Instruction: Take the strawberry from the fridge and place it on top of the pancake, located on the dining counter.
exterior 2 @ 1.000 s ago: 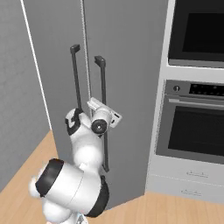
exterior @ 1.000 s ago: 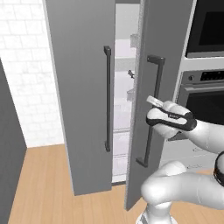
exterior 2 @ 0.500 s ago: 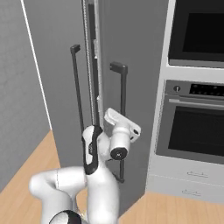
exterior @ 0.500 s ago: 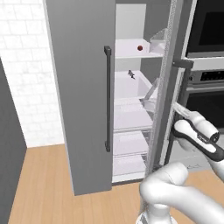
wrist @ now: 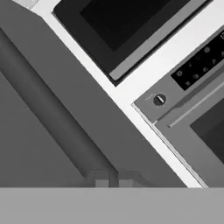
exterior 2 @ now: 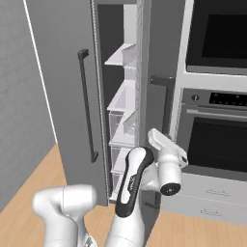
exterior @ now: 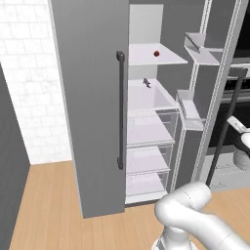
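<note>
The fridge (exterior: 93, 73) stands with its left door closed and its right door (exterior: 215, 73) swung wide open. The strawberry (exterior: 156, 53), a tiny red berry, sits on an upper white shelf inside. My gripper (exterior 2: 153, 136) hangs to the right of the opening, by the open door's dark bar handle (exterior: 225, 132), well below and right of the strawberry. In the hand view the fingertips (wrist: 101, 183) stand close together with nothing between them, beside the handle (wrist: 48, 109). The pancake and the dining counter are out of view.
A built-in wall oven (exterior 2: 217, 41) and a lower oven (exterior 2: 219, 144) stand right of the fridge, just behind the open door. A small dark item (exterior: 146, 83) lies on the middle shelf. Clear drawers (exterior: 149, 129) fill the lower fridge. Wood floor (exterior: 44, 205) lies open at the left.
The right fridge door has swung from nearly closed to wide open, uncovering the shelves and the strawberry. My hand moved right and down with it, and the jaws closed off the handle.
</note>
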Available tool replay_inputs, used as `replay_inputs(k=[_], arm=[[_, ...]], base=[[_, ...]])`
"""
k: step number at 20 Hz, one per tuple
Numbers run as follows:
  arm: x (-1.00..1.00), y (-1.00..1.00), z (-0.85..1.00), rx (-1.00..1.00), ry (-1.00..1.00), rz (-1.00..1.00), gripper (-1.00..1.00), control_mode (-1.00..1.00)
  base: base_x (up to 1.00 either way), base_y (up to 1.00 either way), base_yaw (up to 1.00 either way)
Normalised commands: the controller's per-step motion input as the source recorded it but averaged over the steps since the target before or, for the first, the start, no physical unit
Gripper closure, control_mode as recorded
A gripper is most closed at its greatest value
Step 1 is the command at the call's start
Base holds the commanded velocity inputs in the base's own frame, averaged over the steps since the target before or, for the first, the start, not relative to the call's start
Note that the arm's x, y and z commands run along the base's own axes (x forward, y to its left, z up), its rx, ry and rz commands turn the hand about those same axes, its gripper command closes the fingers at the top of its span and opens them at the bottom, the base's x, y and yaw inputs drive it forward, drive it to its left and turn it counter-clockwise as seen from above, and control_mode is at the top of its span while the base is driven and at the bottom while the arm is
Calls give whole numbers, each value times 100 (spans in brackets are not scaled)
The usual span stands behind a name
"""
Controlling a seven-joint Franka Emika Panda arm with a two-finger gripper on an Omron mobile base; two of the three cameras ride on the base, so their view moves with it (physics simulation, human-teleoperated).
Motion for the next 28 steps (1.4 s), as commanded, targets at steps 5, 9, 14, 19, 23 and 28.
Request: replay_inputs(k=[5, 9, 14, 19, 23, 28], arm=[[11, -100, -4, 17, 8, -10, 100, -100], [-63, -40, 29, 7, -12, 0, 100, -100], [-100, 91, 72, -27, -13, 2, 100, -100], [-55, 100, 31, -43, 9, -3, 100, -100], [-47, 94, 24, -35, 30, -26, 100, -100], [-24, 75, 13, -19, 40, -44, 100, -100]], base=[[0, 0, 0], [0, 0, 0], [0, 0, 0], [0, 0, 0], [0, 0, 0], [0, 0, 0]])
